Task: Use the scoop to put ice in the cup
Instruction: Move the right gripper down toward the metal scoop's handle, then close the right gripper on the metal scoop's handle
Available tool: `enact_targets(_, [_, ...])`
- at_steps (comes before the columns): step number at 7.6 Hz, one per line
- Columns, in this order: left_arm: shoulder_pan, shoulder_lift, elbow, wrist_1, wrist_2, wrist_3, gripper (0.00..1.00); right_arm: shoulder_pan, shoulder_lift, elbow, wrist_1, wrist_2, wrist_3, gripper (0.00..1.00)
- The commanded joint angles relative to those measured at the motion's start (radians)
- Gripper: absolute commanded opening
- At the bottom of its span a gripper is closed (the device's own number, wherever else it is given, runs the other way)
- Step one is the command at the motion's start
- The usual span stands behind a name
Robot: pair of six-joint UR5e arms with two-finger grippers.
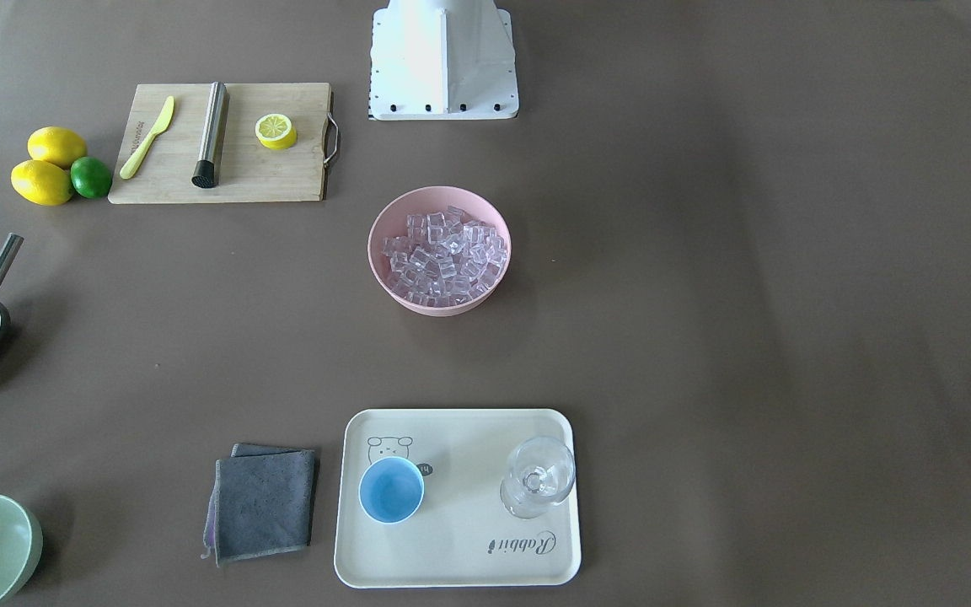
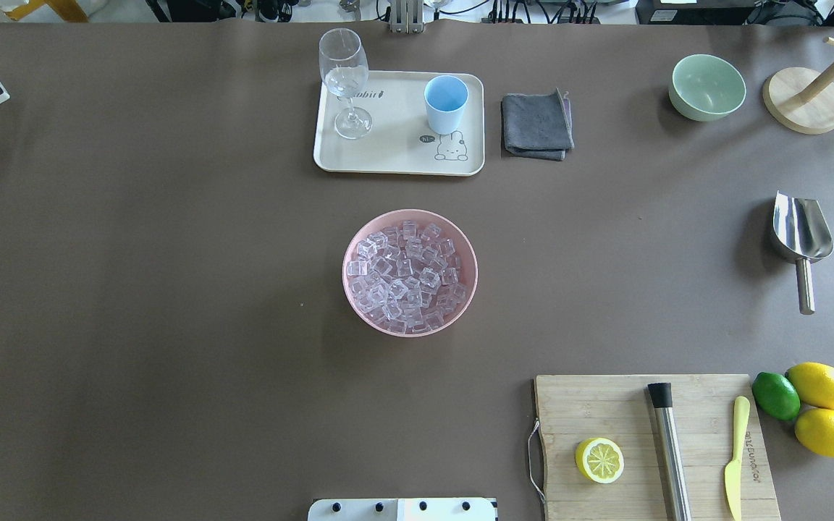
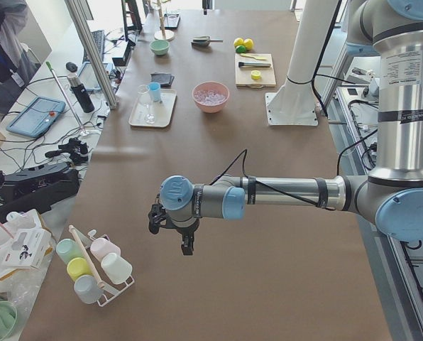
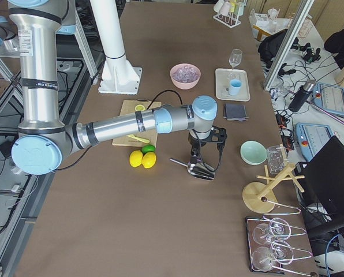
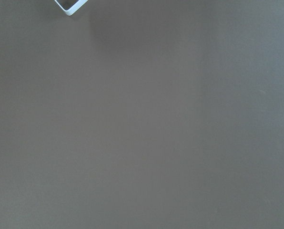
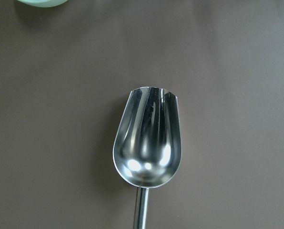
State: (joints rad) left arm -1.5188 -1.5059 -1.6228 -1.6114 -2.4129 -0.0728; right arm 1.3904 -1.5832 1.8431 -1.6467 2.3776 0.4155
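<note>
Scoop (image 2: 801,235) first: polished steel, a rounded trough on a straight round handle. It lies flat on the counter's right half, about halfway along. The handle points toward the robot's edge and the trough mouth toward the far edge, with bare matte brown surface all round it. The right jaws hang well above it, pointing down; wide or narrow, I cannot tell from here.

Ice (image 2: 408,271): a heap of clear glassy cubes in a smooth pink bowl (image 2: 347,253) at mid-counter. There's an open lane between bowl and scoop.

Cup (image 2: 446,103), pale blue and round, stands upright on a cream tray (image 2: 395,141) with rounded corners, at the middle of the far edge. A stemmed glass (image 2: 345,72) shares the tray, apart from the cup. A folded grey cloth (image 2: 536,124) sits just right of the tray.

Left jaws hover over the bare left end of the counter; their gap I cannot tell either.
</note>
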Motion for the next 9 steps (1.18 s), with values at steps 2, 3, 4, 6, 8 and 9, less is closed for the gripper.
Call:
enact_targets(2, [0.002,-0.007,0.001,-0.001,0.0,-0.001,0.98,-0.08,-0.017,-0.014,-0.001,0.022,0.33,1.0])
enact_targets(3, [0.005,-0.01,0.011,-0.001,0.001,-0.001,0.98,-0.082,-0.017,-0.046,0.013,0.025,0.33,1.0])
enact_targets(4, [0.02,-0.011,0.011,-0.002,0.0,0.001,0.98,-0.097,-0.02,-0.092,0.092,0.025,0.338,1.0])
enact_targets(6, [0.02,-0.011,0.012,-0.002,-0.002,0.001,0.98,-0.16,-0.058,-0.151,0.269,0.028,0.409,1.0])
enact_targets(8, [0.02,-0.019,0.005,-0.004,-0.005,0.001,0.98,-0.224,-0.049,-0.159,0.275,0.022,0.404,1.0])
enact_targets(9, [0.02,-0.02,0.0,-0.005,-0.006,0.002,0.98,-0.258,-0.049,-0.159,0.274,0.02,0.402,1.0])
